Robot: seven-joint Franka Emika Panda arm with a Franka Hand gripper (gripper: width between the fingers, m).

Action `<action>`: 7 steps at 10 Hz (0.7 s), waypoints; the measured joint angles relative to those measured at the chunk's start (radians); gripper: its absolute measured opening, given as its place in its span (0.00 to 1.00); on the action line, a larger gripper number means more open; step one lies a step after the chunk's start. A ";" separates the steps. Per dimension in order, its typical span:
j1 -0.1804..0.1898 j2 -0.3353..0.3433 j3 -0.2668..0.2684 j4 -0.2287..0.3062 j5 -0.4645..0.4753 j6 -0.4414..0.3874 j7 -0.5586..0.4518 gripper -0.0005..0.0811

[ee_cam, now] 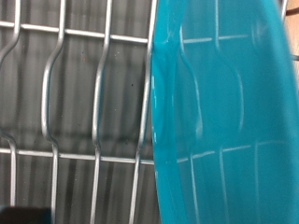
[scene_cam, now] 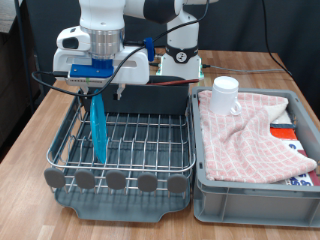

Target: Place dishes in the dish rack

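A brown wood-grain bench [scene_cam: 30, 130] fills the lower frame; behind it, across the top, the room is dark, with black cables [scene_cam: 268, 45] hanging at upper right

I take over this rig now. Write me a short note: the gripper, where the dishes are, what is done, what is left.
Gripper: directly above the plate, over the dish rack; it is opening and does not grip the plate.
Plate: upright on edge in the dish rack, at the exterior view's left.
Mug: on the checked cloth in the grey bin, at the right.
Spoon: not visible.
Done: plate is in the rack.
Left: mug is outside the rack.
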 joint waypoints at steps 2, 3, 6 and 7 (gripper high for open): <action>0.003 -0.008 0.000 0.010 -0.012 -0.002 -0.006 0.89; 0.005 -0.017 0.000 0.012 -0.019 -0.007 -0.006 0.89; 0.010 -0.078 0.008 0.057 0.000 -0.122 -0.021 0.98; 0.010 -0.103 0.013 0.066 0.031 -0.153 -0.043 0.98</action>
